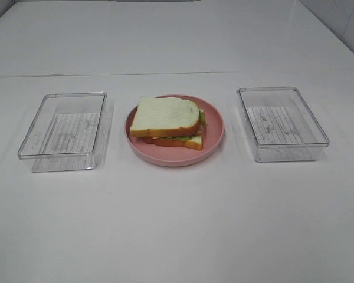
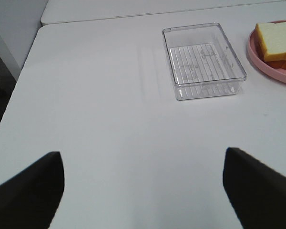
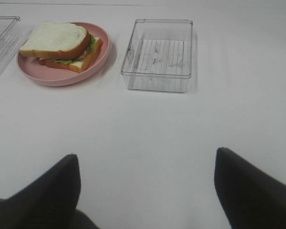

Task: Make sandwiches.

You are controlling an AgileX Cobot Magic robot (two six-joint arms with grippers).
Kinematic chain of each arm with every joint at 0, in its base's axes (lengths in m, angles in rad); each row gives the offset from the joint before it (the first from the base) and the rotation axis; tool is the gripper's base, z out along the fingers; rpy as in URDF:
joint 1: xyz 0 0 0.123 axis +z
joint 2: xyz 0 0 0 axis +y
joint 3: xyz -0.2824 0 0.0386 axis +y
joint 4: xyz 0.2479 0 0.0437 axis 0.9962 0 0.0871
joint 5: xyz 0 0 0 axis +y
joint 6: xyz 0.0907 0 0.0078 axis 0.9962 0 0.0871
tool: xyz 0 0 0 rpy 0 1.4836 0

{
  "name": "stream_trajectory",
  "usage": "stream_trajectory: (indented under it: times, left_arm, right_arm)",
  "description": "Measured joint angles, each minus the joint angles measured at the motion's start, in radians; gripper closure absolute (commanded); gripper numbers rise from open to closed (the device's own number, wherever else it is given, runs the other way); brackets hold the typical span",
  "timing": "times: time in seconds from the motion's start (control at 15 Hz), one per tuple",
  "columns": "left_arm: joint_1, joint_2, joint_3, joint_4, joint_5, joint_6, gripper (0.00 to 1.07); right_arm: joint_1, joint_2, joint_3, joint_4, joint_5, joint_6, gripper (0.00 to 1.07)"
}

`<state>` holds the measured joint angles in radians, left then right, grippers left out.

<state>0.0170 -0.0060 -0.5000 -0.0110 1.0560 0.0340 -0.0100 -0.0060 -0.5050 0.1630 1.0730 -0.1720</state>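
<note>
A stacked sandwich (image 1: 168, 121) of two white bread slices with orange-brown crust, green lettuce showing between them, rests on a round pink plate (image 1: 215, 132) at the table's centre. It also shows in the right wrist view as the sandwich (image 3: 62, 45) and partly in the left wrist view as the sandwich (image 2: 275, 42). Neither arm appears in the high view. My left gripper (image 2: 143, 186) hovers open over bare table, well back from the left tray. My right gripper (image 3: 145, 188) is open too, empty, short of the right tray.
An empty clear plastic tray (image 1: 65, 130) sits left of the plate, and another clear tray (image 1: 281, 122) sits to its right. They appear as the tray (image 2: 202, 59) and the tray (image 3: 158, 55) in the wrist views. The white table edge (image 2: 19, 76) drops off beyond the left gripper's side.
</note>
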Motion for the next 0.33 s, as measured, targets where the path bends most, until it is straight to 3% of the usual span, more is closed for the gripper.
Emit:
stream_trajectory:
  times: [0.33]
  left_arm:
    - [0.0,0.0,0.0,-0.001,0.0,0.003,0.21]
  right_arm:
    - [0.0,0.0,0.0,0.0,0.0,0.0,0.34]
